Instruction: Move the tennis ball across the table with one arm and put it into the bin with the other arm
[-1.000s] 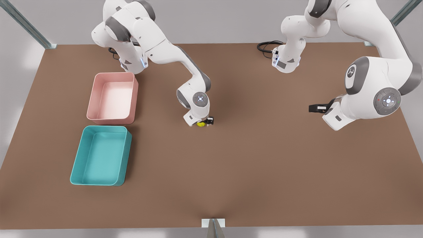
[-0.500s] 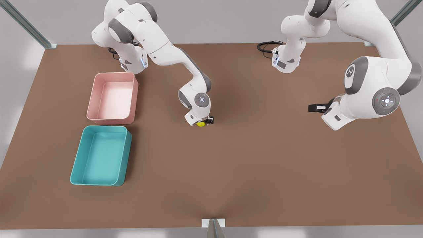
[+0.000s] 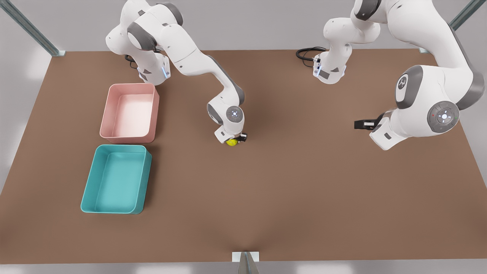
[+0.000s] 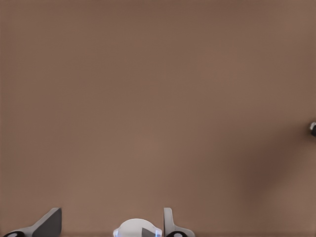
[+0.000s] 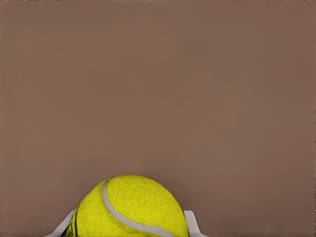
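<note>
Two Franka arms at a brown table (image 3: 289, 198). The right gripper (image 3: 236, 139), on the arm at the front view's left, stood near the table's middle with its fingers (image 5: 191, 220) clamped on either side of the tennis ball (image 3: 231, 142); whether the ball rested on the tabletop or hung just above it could not be told. The left gripper (image 3: 359, 124), on the arm at the front view's right, waited well apart from the ball, its fingers (image 4: 48, 223) held apart over bare table.

The teal bin (image 3: 114, 180) lay at the front view's left, toward the near edge, with a pale pink tray (image 3: 129, 111) just beyond it on the far side; both appeared empty.

Judged risks: the fingers met the ball on its curved flanks, so a grip set off the ball's widest line could squeeze it out during a lift or a quick swing. A round ball that slipped free would likely roll across the flat table and might leave it. The two trays sat just beside each other, so a carry that stopped short of the near one could release the ball into the pink tray. A release from high above the shallow bin could let the ball bounce out over its low wall.
</note>
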